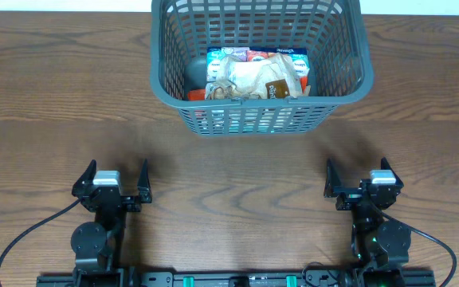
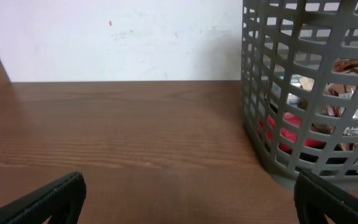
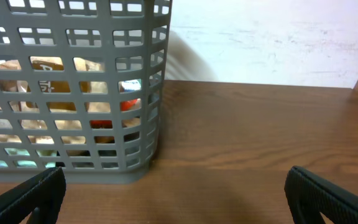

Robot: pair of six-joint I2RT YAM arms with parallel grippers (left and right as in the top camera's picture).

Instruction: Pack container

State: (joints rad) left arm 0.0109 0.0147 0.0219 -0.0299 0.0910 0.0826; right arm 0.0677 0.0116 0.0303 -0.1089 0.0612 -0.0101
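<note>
Overhead, lower left of frame: my left claw (image 1: 115,174) sits low on the table (image 1: 237,183), jaws spread wide, nothing between them. A black cable (image 1: 22,235) loops off its base toward the left edge.

In the left wrist view my two fingers (image 2: 55,196) show only as dark tips in the bottom corners, far apart, with bare wood between them. No contact with anything.

Top centre of the overhead view: the basket (image 1: 253,118), dark grey with lattice sides and a flared rim, standing upright on the table, well apart from both claws. Inside it are snack packets (image 1: 257,76), pale and crinkled on top, with blue-and-white ones behind and a bit of orange at the left. I can't read the labels.

In the left wrist view the basket (image 2: 291,180) fills the right side, with a red packet (image 2: 291,134) visible through the slots and a white wall (image 2: 104,37) behind the table. In the right wrist view the basket (image 3: 73,163) fills the left side, with tan and red packets showing through the lattice.

Overhead, lower right: my right claw (image 1: 359,177), jaws also spread wide and holding nothing, resting near the table's near edge. A second cable (image 1: 437,239) trails toward the right edge. In the right wrist view its fingers (image 3: 328,196) are dark tips in the bottom corners, with wood between them.
</note>
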